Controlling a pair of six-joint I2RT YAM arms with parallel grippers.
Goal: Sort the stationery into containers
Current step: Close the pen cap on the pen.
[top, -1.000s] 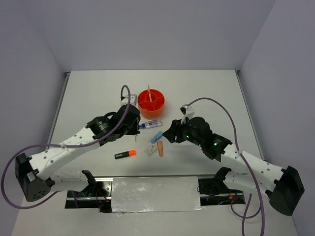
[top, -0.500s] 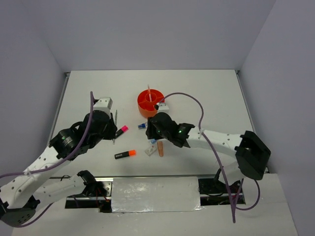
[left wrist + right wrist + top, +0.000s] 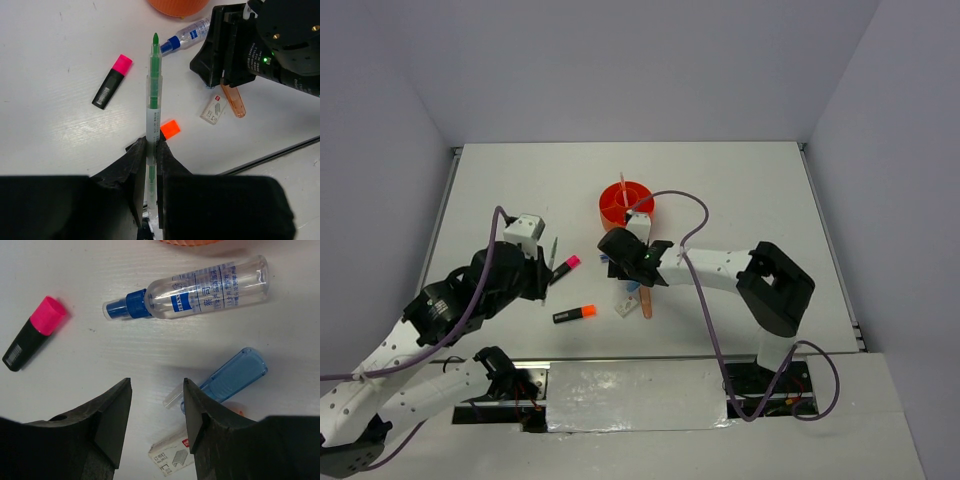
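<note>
My left gripper [image 3: 151,142] is shut on a thin green pen [image 3: 153,95], held above the table left of the pile; it shows as left gripper [image 3: 546,268] from above. A pink-capped highlighter [image 3: 112,81] lies just beyond the pen [image 3: 553,250], and an orange-capped highlighter [image 3: 575,314] lies nearer. My right gripper [image 3: 156,390] hangs open over bare table, with a blue-clear marker [image 3: 232,375] by its right finger and a white staple box [image 3: 172,457] below. A blue-capped clear spray bottle [image 3: 200,292] lies past it. The orange tub [image 3: 626,205] holds an upright pen.
A salmon eraser [image 3: 646,303] lies beside the white box [image 3: 623,303], right of the right gripper [image 3: 620,270]. The right arm's cable arcs over the tub's right side. Both arm bases and a foil-covered plate sit at the near edge.
The left arm drew back from beside the tub toward the near left, still holding the pen, uncovering the pink highlighter. The right arm swung left over the pile.
</note>
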